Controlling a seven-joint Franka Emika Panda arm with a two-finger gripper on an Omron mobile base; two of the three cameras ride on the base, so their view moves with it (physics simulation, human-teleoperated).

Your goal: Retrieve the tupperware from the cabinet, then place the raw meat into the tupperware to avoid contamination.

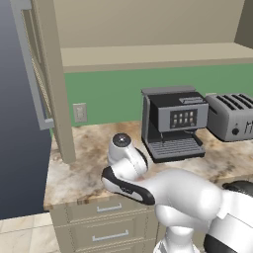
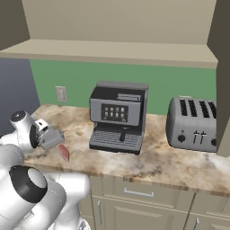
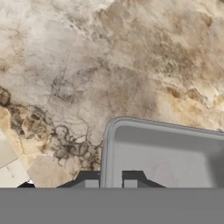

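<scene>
My gripper [image 3: 110,183] is shut on the left rim of the tupperware [image 3: 168,153], a shallow translucent grey container that I hold just above the marbled counter [image 3: 87,65]. In the right base view the gripper [image 2: 46,134] hangs at the counter's left end with the tupperware [image 2: 53,139] in it. The raw meat [image 2: 64,152], a small pinkish-red slab, lies on the counter just below and in front of the container. A faint pinkish patch shows through the container's floor in the hand view. The cabinet [image 1: 148,55] stands open above, its door [image 1: 30,74] swung out left.
A black and grey coffee machine [image 2: 117,116] stands mid-counter, with a silver toaster [image 2: 192,125] to its right. A wall outlet [image 2: 60,94] sits on the green backsplash. Beige drawers [image 1: 106,217] run below the counter edge. My arm's elbow [image 1: 128,168] blocks part of the left base view.
</scene>
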